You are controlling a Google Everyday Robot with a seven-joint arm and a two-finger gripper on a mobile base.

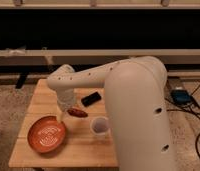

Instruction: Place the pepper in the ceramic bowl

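Gripper [65, 114]: 1 unit, 2 fingers, at the end of the white arm [100, 74]. It hangs pointing down over the middle of the wooden table [80, 150], close above the far rim of the ceramic bowl. Fingers stand apart, with nothing clamped between them.

Pepper [77, 113]: 1 item, small, slender, dark red. It lies lengthwise, below and beside the fingertips on the side toward the picture's right. It is outside the bowl, between the bowl and the white cup. Whether it touches a finger cannot be told.

Ceramic bowl [47, 134]: 1 item, wide, shallow, round, orange-red, with pale swirl lines inside. It sits upright on the table's near left part and nothing is seen inside it.

White cup [100, 126]: 1 item, small, upright, on the table near the pepper. It is partly hidden by the arm's bulky lower segment.

Black object [91, 98]: 1 item, rectangular, flat on the table, set at an angle. It lies beyond the pepper and apart from it.

Blue device [182, 96]: 1 item, on the speckled floor at the picture's right, with dark cables [199, 112] running beside it.
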